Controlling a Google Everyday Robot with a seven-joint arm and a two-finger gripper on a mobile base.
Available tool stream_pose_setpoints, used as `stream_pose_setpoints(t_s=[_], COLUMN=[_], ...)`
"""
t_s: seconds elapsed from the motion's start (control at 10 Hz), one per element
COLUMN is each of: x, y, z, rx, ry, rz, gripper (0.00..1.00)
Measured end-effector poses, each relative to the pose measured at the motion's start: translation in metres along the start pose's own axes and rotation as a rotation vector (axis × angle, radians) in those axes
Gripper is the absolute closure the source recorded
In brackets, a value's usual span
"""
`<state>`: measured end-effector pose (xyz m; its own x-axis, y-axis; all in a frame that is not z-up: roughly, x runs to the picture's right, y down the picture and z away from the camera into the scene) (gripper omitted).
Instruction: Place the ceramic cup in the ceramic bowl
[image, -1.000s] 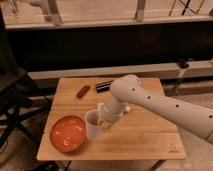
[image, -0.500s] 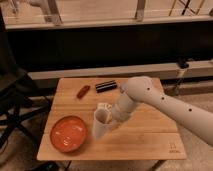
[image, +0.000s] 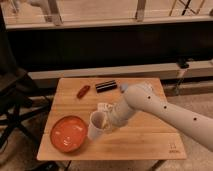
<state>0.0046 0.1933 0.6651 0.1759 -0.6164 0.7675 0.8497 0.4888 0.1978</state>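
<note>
the pincer hangs over the middle of the tabletop, clamped on the ceramic cup, which tilts with its mouth turned up and slightly right. the ceramic bowl lies just left of the cup and a touch nearer. a short leftward carry looks like all that's needed.

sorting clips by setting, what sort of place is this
Probably an indoor office or lab area: a wooden table, a long ledge behind it, a black chair alongside. The gripper is at the ceramic cup, beside the ceramic bowl.
</note>
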Motion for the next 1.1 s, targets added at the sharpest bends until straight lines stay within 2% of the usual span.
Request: stream_pose_setpoints(t_s=[0.2, 0.5, 0.9, 1.1], x=[-0.007, -0.015, -0.021, -0.024], y=[-0.007, -0.027, -0.041, -0.046], z=[0.007, 0.025, 0.035, 0.037], rx=[0.012, 0.051, 0.106, 0.137], ry=[0.012, 0.016, 0.025, 0.042], rz=[-0.028, -0.048, -0.013, 0.018], gripper=[1.00, 1.00, 1.00, 1.00])
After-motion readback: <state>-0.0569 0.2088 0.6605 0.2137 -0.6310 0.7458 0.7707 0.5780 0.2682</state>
